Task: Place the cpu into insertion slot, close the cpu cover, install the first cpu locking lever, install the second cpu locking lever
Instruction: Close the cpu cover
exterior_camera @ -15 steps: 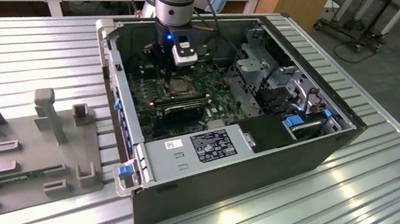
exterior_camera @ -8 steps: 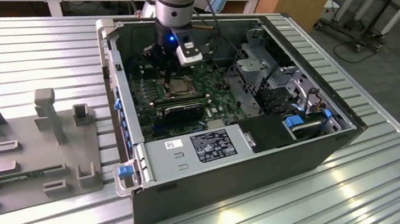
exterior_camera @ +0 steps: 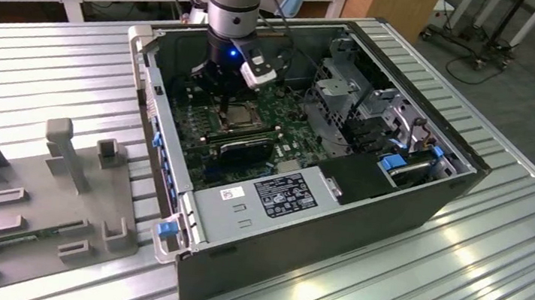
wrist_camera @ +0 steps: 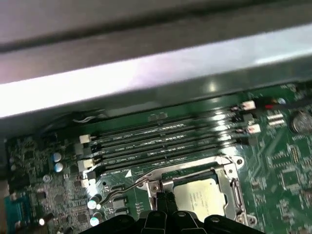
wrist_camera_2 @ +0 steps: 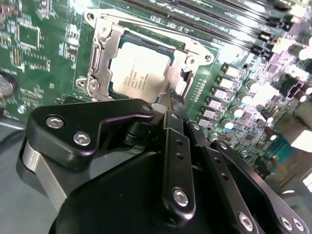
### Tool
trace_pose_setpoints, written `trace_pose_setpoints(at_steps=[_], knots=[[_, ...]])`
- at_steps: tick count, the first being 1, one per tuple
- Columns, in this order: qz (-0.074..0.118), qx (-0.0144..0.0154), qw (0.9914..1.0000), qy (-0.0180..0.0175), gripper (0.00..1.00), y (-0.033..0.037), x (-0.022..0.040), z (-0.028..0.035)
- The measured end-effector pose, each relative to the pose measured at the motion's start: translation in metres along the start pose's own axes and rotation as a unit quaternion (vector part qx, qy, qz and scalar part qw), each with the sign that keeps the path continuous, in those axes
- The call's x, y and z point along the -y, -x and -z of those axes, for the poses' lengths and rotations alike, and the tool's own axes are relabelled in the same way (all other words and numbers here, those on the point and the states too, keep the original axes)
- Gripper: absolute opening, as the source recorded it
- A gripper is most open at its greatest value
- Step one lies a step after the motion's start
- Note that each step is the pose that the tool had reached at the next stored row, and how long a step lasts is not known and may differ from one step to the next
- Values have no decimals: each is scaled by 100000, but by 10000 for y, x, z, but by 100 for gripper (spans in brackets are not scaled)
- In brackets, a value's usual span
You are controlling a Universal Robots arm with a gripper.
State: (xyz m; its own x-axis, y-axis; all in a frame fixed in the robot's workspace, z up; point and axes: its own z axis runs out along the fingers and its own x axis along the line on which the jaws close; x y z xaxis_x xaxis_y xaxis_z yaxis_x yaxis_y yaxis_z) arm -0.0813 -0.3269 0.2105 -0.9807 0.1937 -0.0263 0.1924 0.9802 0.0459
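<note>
The cpu (wrist_camera_2: 141,68) sits in the insertion slot (wrist_camera_2: 151,43), metal top up and level as far as can be judged. The slot is on the green board (wrist_camera_2: 39,63) inside the open computer case (exterior_camera: 340,226), toward the far side and the exterior view's left, and the case lies on the slatted desk (exterior_camera: 55,73). The cover (wrist_camera_2: 100,53) looks to be down around the cpu, its cut-out showing the metal top. The gripper (wrist_camera_2: 171,105) hangs low at the slot's edge, pressed together into one narrow tip right beside the cover's rim; nothing is pinched in it. A thin wire lever (wrist_camera: 124,189) runs out from the slot's corner over the board, near the memory slots (wrist_camera: 146,141); it looks unlatched, not certain. Risks, as judged: a narrow tip bearing on a springy wire lever has little hold, so the lever could slip off sideways and spring up. The tip could then land on the cover or the cpu top and mark it. If the cover is not fully seated, forcing a lever down could bend the frame or load the cpu unevenly in the slot. A sideways sweep could strike the row of small parts (wrist_camera_2: 226,92) just beside the slot, or the memory slots. The case walls are close round the arm, leaving little room for a wide swing.
</note>
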Motion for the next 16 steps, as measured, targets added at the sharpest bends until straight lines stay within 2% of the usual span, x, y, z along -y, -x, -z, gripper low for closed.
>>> trace_pose_setpoints(at_steps=[2, 3, 6, 7, 12, 16], knots=[[1318, -60, 99991, -146, 11, 0, 0, -2], [1729, -89, 99984, -387, 11, 0, 0, -3], [2631, -95, 99955, -1439, 11, 0, 0, -3], [2687, -79, 99951, -1632, 11, 0, 0, -4], [2693, -37, 99949, -1690, 11, -1, 1, -2], [3279, 639, 99932, -1549, 11, -1, 7, -3]])
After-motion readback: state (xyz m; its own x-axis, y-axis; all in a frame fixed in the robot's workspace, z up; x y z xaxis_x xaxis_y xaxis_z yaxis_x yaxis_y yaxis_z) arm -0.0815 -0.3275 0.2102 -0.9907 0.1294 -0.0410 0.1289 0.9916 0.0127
